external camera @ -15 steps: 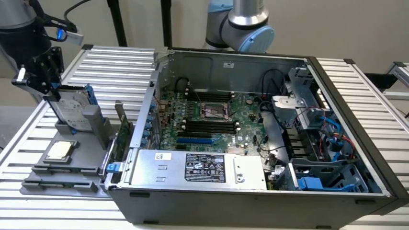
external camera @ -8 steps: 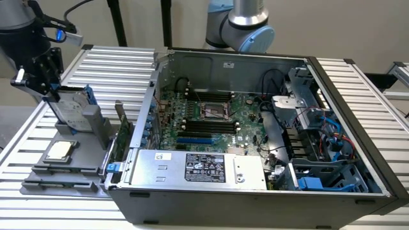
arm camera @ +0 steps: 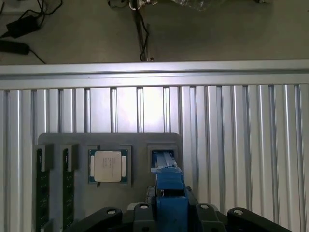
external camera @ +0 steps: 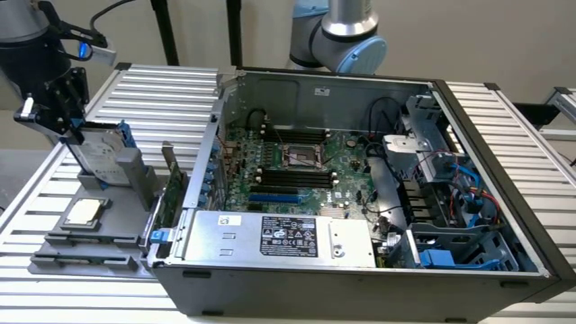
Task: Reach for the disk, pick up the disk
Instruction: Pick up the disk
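The disk [external camera: 97, 155], a silver-grey drive in a bright blue carrier, stands upright on edge in a slot of the grey holder tray [external camera: 121, 177] at the exterior view's left. My black gripper [external camera: 77, 130] comes down on its top edge from above. In the wrist view the carrier's blue edge [arm camera: 169, 181] runs straight out between the jaws of the gripper [arm camera: 170, 199], which press in on both sides of it. The disk's lower end still sits in the holder's slot [arm camera: 161, 157].
The same grey tray [arm camera: 137, 142] holds a small square silver chip [external camera: 83, 212] [arm camera: 108, 166] and two memory sticks [arm camera: 42, 188]. An open computer case [external camera: 360, 175] takes up the middle of the slatted aluminium table [external camera: 162, 88]. Beyond the table edge [arm camera: 154, 67] lies floor with cables.
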You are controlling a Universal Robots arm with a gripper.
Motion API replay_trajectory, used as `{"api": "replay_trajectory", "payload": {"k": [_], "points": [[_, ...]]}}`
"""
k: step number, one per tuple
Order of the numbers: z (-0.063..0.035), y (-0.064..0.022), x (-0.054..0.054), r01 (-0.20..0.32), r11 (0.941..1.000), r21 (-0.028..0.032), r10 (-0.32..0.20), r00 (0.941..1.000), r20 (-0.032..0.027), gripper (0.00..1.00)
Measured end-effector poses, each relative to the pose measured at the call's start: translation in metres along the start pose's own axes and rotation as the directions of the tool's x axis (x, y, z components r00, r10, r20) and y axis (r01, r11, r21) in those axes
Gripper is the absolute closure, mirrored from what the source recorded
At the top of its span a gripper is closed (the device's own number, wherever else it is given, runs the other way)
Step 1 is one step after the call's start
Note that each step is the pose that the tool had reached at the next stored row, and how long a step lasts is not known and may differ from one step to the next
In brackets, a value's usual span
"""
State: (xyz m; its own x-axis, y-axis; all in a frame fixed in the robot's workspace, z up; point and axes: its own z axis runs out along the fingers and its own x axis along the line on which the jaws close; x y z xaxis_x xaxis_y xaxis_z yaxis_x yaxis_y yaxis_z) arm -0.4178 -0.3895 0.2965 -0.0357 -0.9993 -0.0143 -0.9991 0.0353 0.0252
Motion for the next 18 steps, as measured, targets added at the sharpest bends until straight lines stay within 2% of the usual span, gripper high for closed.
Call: {"api": "replay_trajectory", "payload": {"k": [12, 18], "points": [[-0.0001, 0.0000, 0.0000, 0.000, 1.0000, 0.0005, 0.000, 1.0000, 0.0001, 0.67], [-0.0049, 0.0001, -0.0001, 0.000, 1.0000, 0.0046, 0.000, 1.0000, 0.0013, 0.67]]}}
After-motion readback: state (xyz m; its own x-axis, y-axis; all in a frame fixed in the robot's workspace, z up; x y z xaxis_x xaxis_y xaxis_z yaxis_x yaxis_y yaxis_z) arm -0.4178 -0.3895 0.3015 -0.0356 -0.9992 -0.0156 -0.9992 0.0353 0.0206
